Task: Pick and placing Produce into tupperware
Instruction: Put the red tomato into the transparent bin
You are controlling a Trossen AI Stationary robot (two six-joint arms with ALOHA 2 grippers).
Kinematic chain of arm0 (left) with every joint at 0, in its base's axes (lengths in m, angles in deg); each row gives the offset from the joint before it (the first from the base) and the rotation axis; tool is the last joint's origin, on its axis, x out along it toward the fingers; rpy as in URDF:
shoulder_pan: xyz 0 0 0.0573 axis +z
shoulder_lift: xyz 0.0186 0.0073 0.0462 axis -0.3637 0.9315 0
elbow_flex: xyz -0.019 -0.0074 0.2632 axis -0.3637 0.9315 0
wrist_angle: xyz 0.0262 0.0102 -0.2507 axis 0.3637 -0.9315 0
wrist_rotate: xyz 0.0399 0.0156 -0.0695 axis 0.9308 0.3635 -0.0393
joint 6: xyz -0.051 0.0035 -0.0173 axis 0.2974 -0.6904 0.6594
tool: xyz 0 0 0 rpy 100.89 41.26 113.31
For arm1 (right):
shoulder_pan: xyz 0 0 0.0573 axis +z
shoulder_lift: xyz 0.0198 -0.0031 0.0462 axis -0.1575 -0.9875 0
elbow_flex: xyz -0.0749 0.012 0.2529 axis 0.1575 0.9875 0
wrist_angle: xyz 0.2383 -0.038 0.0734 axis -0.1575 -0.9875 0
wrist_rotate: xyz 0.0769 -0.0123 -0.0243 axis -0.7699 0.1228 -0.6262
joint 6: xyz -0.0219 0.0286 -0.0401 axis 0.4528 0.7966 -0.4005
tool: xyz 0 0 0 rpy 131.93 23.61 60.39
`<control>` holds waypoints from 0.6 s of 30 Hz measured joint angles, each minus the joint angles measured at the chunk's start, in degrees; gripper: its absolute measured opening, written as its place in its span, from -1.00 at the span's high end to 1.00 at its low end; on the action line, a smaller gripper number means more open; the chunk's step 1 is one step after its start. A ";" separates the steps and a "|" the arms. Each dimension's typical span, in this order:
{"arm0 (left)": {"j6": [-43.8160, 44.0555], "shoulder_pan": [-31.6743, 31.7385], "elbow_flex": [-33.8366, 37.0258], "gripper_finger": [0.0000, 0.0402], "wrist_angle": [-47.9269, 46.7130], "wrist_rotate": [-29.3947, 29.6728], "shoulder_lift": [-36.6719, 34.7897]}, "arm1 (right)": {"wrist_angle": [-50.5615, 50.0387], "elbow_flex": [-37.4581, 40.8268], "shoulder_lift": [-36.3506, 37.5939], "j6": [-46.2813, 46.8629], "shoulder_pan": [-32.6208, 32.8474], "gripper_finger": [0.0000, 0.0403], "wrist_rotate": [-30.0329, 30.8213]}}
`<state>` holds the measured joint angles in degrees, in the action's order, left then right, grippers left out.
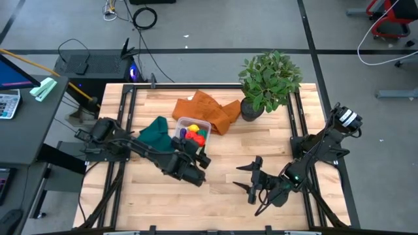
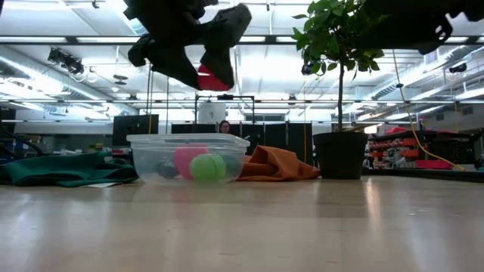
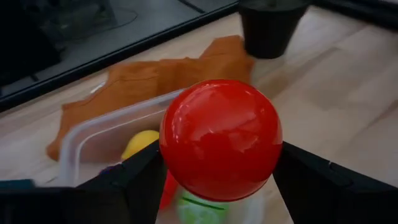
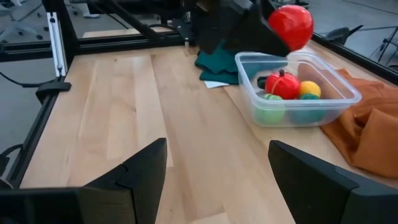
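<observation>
My left gripper (image 1: 196,153) is shut on a shiny red ball (image 3: 221,140) and hangs in the air by the near side of the clear tupperware (image 1: 191,130); the low view shows the left gripper (image 2: 198,47) well above the box rim. Inside the tupperware (image 4: 298,93) lie a red stemmed fruit (image 4: 283,84), a yellow piece (image 4: 309,89), a green one (image 4: 270,102) and more. My right gripper (image 1: 251,179) waits open over the table's near right part, pointing toward the box. My left gripper pinches the red ball (image 4: 291,26) between its two fingers (image 3: 134,177), one on each side at about its widest part. The fingers slant down from the table's near left side. The ball is lifted clear, above the level of the tupperware rim (image 3: 93,127).
An orange cloth (image 1: 206,108) lies crumpled behind and right of the box, a dark green cloth (image 1: 155,130) on its left. A potted plant (image 1: 269,81) stands at the far right. Bare wood (image 4: 161,112) stretches between the right gripper and the box.
</observation>
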<state>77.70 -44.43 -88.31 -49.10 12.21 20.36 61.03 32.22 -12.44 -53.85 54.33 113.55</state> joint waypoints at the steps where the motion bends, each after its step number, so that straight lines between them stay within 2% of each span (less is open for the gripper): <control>1: 0.00 0.58 0.00 -0.36 -0.66 -0.55 -0.06 | 0.40 0.00 0.00 -0.63 -0.41 -0.20 -0.41; 8: 0.04 5.86 0.00 -0.34 -6.73 -7.80 -0.06 | 2.18 0.00 0.00 -2.79 -2.56 -0.20 -3.27; 13: 0.05 9.01 0.00 -0.39 -9.76 -10.01 -0.06 | 2.33 0.00 0.00 -2.86 -2.79 -0.20 -3.66; 18: 1.46 11.27 0.00 -0.34 -11.96 -14.21 -0.06 | 2.44 0.00 0.00 -2.77 -2.79 -0.20 -3.66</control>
<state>79.16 -33.16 -88.31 -61.06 -1.99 20.29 63.47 32.22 -12.44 -56.62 51.54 109.89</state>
